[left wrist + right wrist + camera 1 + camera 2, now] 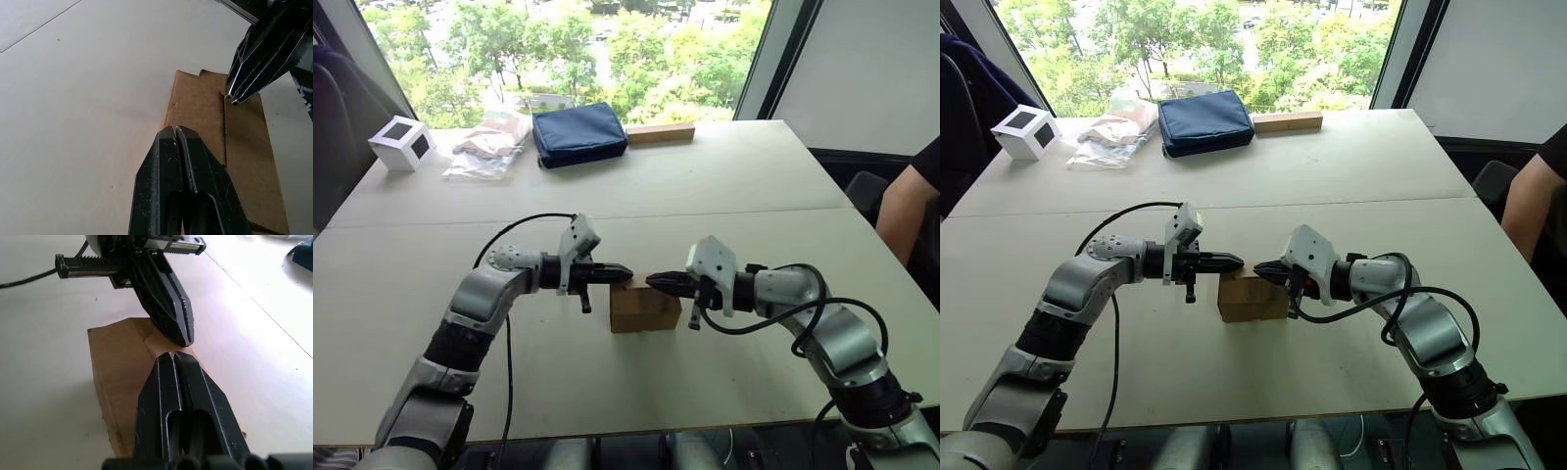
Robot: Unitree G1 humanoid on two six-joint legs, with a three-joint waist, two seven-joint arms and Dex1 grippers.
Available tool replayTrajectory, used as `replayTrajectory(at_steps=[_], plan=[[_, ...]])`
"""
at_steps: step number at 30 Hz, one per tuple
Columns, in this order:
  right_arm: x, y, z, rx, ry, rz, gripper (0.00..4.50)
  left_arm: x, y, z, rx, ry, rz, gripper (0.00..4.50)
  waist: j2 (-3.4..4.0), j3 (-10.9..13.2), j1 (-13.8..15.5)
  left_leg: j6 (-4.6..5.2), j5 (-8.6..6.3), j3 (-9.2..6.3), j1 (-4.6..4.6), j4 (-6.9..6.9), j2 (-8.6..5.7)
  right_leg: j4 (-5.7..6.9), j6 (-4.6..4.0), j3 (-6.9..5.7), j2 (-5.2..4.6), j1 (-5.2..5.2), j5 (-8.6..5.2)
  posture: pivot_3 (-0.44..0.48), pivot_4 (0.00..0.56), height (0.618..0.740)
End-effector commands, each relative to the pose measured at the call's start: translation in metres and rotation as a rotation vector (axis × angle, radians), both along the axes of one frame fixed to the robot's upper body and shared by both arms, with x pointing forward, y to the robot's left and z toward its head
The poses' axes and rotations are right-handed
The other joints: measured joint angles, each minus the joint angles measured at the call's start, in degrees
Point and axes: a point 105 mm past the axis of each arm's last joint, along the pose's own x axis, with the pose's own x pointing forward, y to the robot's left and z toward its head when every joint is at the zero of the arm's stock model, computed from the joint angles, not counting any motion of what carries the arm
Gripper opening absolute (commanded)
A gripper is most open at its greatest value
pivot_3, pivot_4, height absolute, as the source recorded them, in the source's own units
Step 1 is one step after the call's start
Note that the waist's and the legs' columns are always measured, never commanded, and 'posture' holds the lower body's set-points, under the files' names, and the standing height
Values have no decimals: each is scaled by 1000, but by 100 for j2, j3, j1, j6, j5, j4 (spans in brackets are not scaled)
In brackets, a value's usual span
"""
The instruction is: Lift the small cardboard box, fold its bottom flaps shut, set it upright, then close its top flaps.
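Note:
The small cardboard box (644, 309) stands on the white table (734, 186) near its front middle, between my two arms. Its top flaps (205, 105) lie flat, with a seam running between them. The bottom flaps are hidden under the box. My left gripper (625, 272) is shut, holding nothing, its tip just over the box's top left edge. My right gripper (651, 280) is also shut and holds nothing. It points at the left one from the right, tip over the top near the seam. The two tips sit close together, a small gap apart.
At the table's far edge are a white cube with black squares (403, 143), a clear plastic bag (489, 147), a dark blue pouch (578, 133) and a long wooden block (660, 133). A person's arm (906, 206) shows at the right edge.

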Motion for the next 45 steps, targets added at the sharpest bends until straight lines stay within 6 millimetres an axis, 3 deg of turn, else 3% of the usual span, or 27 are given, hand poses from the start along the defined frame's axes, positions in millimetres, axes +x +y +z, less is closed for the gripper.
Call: replayTrajectory(at_steps=[1,8,23,31,37,39,41,45], plan=[[5,-2,12,28,-42,-19,0,-2,1,22,-42,-50,-6,47,0,0,-2,0,0,0,0,0,0,0,0,0,1,-1,0,0,150,737],[8,1,0,-15,-42,-22,0,-8,0,24,-28,-64,-16,47,0,0,3,0,0,1,0,-1,0,0,0,0,0,-1,0,0,150,737],[2,5,-29,-119,3,7,0,-21,-13,-8,96,-76,-82,47,0,0,0,0,0,1,0,-1,0,-1,0,0,0,0,0,0,150,737],[3,3,-31,-121,2,2,0,-24,-13,-11,108,-85,-79,47,0,0,3,0,0,1,1,-1,0,-1,0,0,0,1,0,0,150,737],[6,-2,-12,-28,-19,-15,0,-15,-4,11,-5,-126,27,47,0,0,2,0,0,0,1,-1,1,-1,0,0,0,0,0,0,150,737],[7,-5,4,63,-20,-28,0,-15,6,22,-47,-180,85,47,0,0,1,0,0,0,1,-1,1,-1,0,1,-1,0,0,0,150,737],[6,-12,15,130,-16,-48,0,-17,16,20,-33,-157,142,47,0,0,1,0,0,0,1,-1,2,-2,0,1,-3,0,0,0,150,737],[-3,-34,28,266,51,-103,0,-33,43,21,-107,-31,244,47,1,0,0,0,-1,-2,0,-7,6,-5,0,9,-13,0,0,0,150,737]])
